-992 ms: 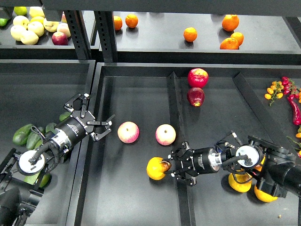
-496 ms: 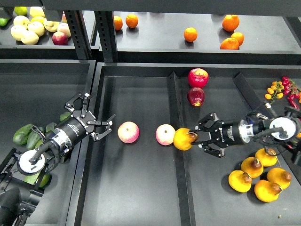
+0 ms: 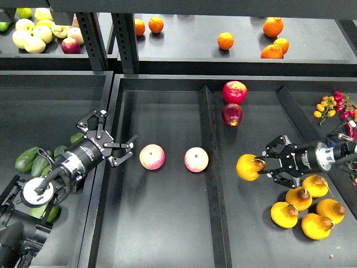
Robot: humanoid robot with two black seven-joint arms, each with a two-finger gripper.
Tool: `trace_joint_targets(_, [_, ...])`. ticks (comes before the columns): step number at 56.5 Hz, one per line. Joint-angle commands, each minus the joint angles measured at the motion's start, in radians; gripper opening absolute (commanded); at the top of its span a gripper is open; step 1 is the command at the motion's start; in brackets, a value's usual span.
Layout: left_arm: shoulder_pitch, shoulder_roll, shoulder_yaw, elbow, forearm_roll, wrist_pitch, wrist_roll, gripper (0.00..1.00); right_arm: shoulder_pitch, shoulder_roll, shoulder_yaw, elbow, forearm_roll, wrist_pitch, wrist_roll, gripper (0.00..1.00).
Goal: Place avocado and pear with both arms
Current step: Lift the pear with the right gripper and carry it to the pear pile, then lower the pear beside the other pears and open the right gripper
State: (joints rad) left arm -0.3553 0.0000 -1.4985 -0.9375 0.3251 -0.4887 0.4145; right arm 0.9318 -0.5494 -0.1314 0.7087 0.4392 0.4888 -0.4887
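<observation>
My right gripper (image 3: 266,166) is shut on the brownish stem end of a yellow-orange pear (image 3: 248,167) and holds it over the right compartment, just left of a pile of several pears (image 3: 302,199). My left gripper (image 3: 114,140) is open and empty, above the wall between the left bin and the middle tray. Several dark green avocados (image 3: 27,159) lie in the left bin, behind and below my left arm, partly hidden by it.
Two pink-yellow apples (image 3: 152,157) (image 3: 196,159) lie in the middle tray. Two red apples (image 3: 235,92) sit at the back of the right compartment. A divider rail (image 3: 211,167) separates the compartments. Oranges (image 3: 225,41) lie on the back shelf; chilies and small tomatoes (image 3: 329,103) are at far right.
My right gripper has carried the pear from the front of the middle tray up and right, across the divider, into the right compartment near the pear pile. The left arm has not moved.
</observation>
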Motion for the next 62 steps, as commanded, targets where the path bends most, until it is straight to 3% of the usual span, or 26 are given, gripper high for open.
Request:
trace_joint_targets(1, [-0.004, 0.0, -0.002, -0.001, -0.052, 0.0, -0.002, 0.99, -0.037, 0.009, -0.004, -0.028, 0.001, 0.0, 0.0, 0.08])
trace_joint_targets(27, [-0.011, 0.0, -0.011, -0.003, -0.147, 0.0, -0.006, 0.99, -0.125, 0.157, -0.005, -0.161, -0.008, 0.0, 0.0, 0.1])
trace_joint_targets(32, [-0.01, 0.0, -0.016, -0.003, -0.147, 0.0, -0.006, 0.99, -0.131, 0.169, -0.005, -0.169, -0.007, 0.0, 0.0, 0.18])
trace_joint_targets(38, [-0.01, 0.0, -0.019, -0.001, -0.15, 0.0, -0.006, 0.99, -0.133, 0.166, 0.003, -0.17, -0.005, 0.0, 0.0, 0.38])
trace_joint_targets(52, [-0.01, 0.0, -0.019, 0.0, -0.155, 0.0, -0.006, 0.99, -0.156, 0.164, 0.009, -0.173, -0.01, 0.0, 0.0, 0.53])
trace_joint_targets(62, [-0.011, 0.0, -0.023, -0.001, -0.155, 0.0, -0.008, 0.99, -0.165, 0.166, 0.064, -0.169, -0.011, 0.0, 0.0, 0.87])
